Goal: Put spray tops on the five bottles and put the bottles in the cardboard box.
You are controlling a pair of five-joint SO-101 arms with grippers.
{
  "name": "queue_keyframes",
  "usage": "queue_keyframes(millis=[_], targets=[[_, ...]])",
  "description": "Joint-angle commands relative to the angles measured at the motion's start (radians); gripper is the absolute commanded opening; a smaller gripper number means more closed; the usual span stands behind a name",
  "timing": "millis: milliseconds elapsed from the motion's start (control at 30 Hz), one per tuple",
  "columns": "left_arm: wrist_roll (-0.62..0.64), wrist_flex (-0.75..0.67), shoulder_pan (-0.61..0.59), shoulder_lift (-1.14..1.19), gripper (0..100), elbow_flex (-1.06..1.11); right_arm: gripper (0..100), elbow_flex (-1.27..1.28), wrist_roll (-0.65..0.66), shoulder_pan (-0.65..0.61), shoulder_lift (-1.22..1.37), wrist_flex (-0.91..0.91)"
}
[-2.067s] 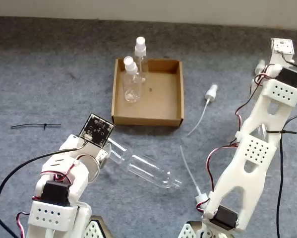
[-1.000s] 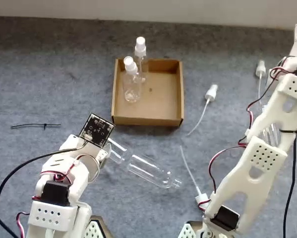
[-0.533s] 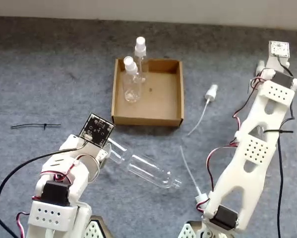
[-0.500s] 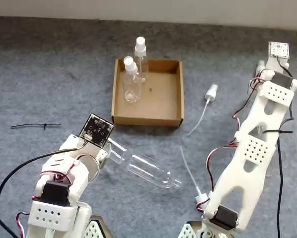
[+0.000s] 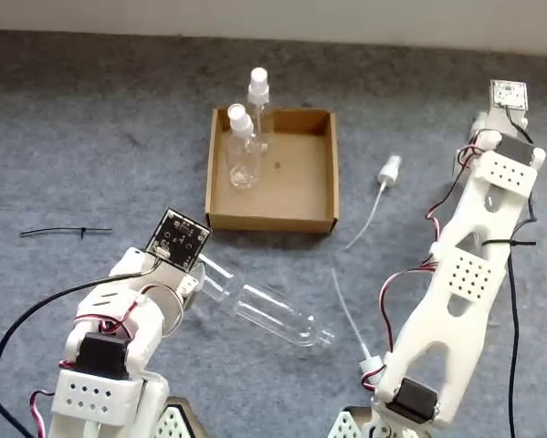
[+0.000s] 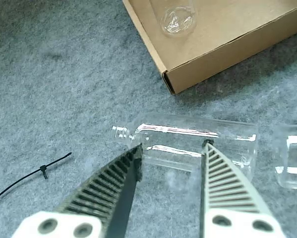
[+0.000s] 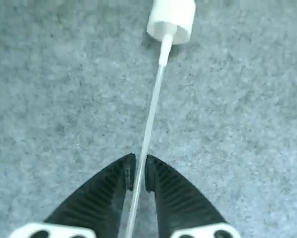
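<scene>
Spray top (image 7: 170,20) is laid flat on the bench (image 5: 99,137) at the far right, well apart from the cardboard box (image 5: 271,221). Its dip tube (image 7: 150,109) runs back between the fingertips of the right hand (image 7: 137,171) — that hand is closed to a narrow slot on the tube, with nothing else in it. The step in hand is judged to be the pick-up of this top. A tube that thin will likely bend and swing, so the pinch is better taken close to the white head. Otherwise the lift should be kept slow and straight up so the head is not dragged across the bench fibres. The left hand (image 6: 172,150) is held wide open, fingertips set over the near side of an uncapped bottle (image 6: 193,144) lying on its side just in front of a box corner; nothing is gripped. That bottle should be clamped on the body, clear of the neck, and angled neck-up before the tube is fed in — the neck opening is small, so tube-tip alignment is the likely risk. A second open bottle (image 6: 292,156) is lying just beside it and could be knocked. Two capped bottles (image 5: 243,146) are stood at the box's far left corner, and two more loose tops (image 5: 389,171) are left on the bench near the right arm.
</scene>
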Motion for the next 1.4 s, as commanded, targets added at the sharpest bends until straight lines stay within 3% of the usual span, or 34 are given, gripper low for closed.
queue_keyframes(millis=[0,367,700,1367], targets=[[0.005,-0.018,0.016,-0.008,18,-0.007,2.8,-0.113,-0.008,-0.004,-0.022,0.035],[0.005,-0.018,0.015,-0.008,18,-0.007,0.4,-0.295,-0.005,-0.007,-0.021,0.170],[0.005,-0.017,0.015,-0.008,18,-0.007,10.1,-0.292,-0.011,-0.004,-0.021,0.188],[0.005,-0.017,0.015,-0.008,18,-0.007,10.2,-0.292,-0.006,-0.016,-0.021,0.285]])
